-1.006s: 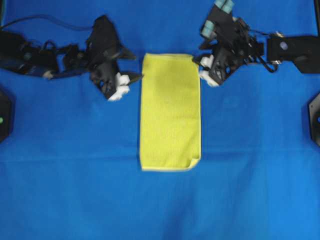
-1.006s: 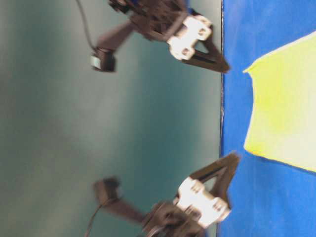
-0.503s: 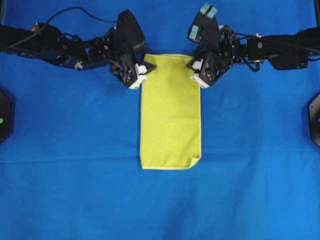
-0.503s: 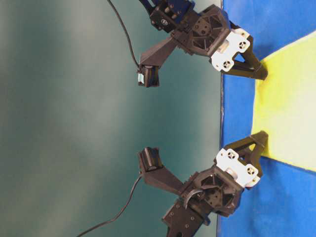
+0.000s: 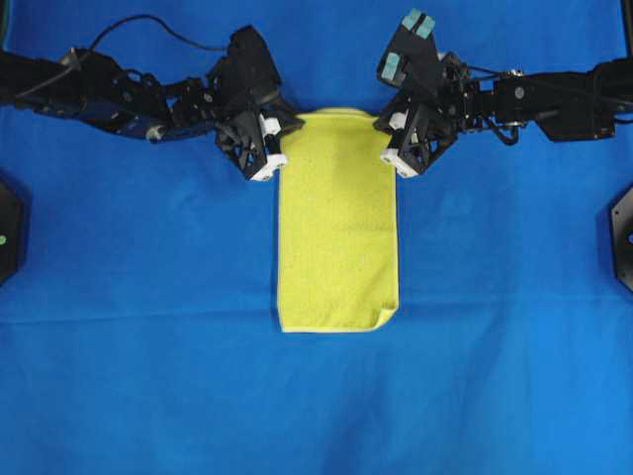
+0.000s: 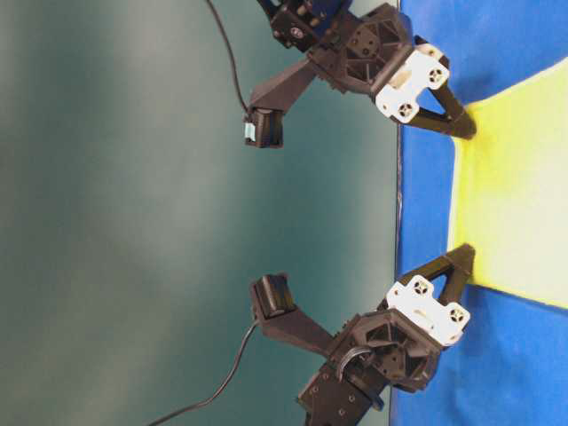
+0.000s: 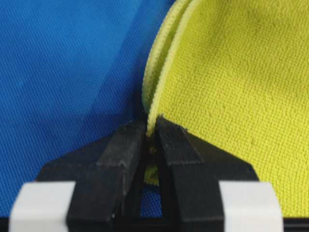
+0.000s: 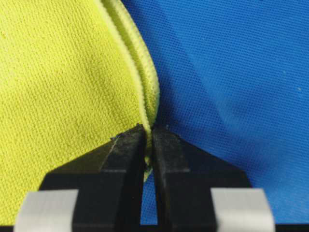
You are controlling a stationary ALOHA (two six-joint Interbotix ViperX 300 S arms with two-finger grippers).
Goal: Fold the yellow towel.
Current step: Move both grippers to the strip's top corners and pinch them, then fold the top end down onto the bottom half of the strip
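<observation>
The yellow towel [image 5: 338,228] lies on the blue table cloth [image 5: 148,376] as a long rectangle, two layers thick, with its short edges far and near. My left gripper [image 5: 288,128] is shut on the far left corner. In the left wrist view the hem of the towel [image 7: 231,87] is pinched between the black fingertips of the left gripper [image 7: 151,128]. My right gripper [image 5: 385,130] is shut on the far right corner. The right wrist view shows the right gripper [image 8: 148,130] clamping the edge of the towel [image 8: 63,87]. At table level the towel [image 6: 515,195] stretches between both sets of tips.
Black fixtures sit at the left edge [image 5: 8,228] and right edge [image 5: 623,237] of the table. A black cable [image 5: 148,20] loops behind the left arm. Blue cloth spreads around and in front of the towel.
Both grippers came down from above the towel to its far corners, then went from open to shut on them. The towel's far edge has puckered slightly.
</observation>
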